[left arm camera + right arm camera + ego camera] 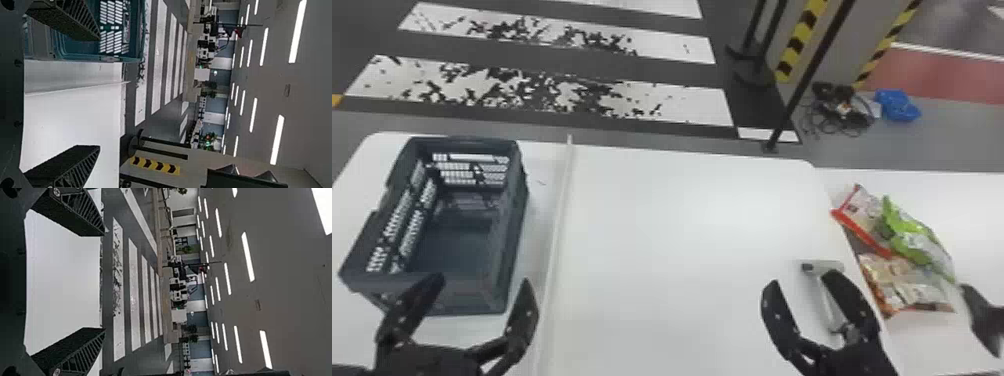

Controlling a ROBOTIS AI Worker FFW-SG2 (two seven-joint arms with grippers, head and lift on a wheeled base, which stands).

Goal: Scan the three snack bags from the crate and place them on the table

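Note:
In the head view my left gripper (482,279) is open above the near end of the grey crate (452,245), whose bare floor shows. My right gripper (801,278) stands open with nothing between its fingers, one finger in front of a silver-grey handheld device (828,300). Three snack bags lie together on the right: a red-and-white one (863,210), a green one (917,235) and an orange-beige one (907,287). The left wrist view has the left gripper (98,93) open, with the crate (78,49) beyond one finger. Likewise open is the right gripper (105,281) in its wrist view.
A raised white strip (559,215) runs between the crate and the middle of the white table (682,225). At the right edge, a dark blurred object (984,312) borders the bags. A black pole (802,85) stands on the floor behind the table.

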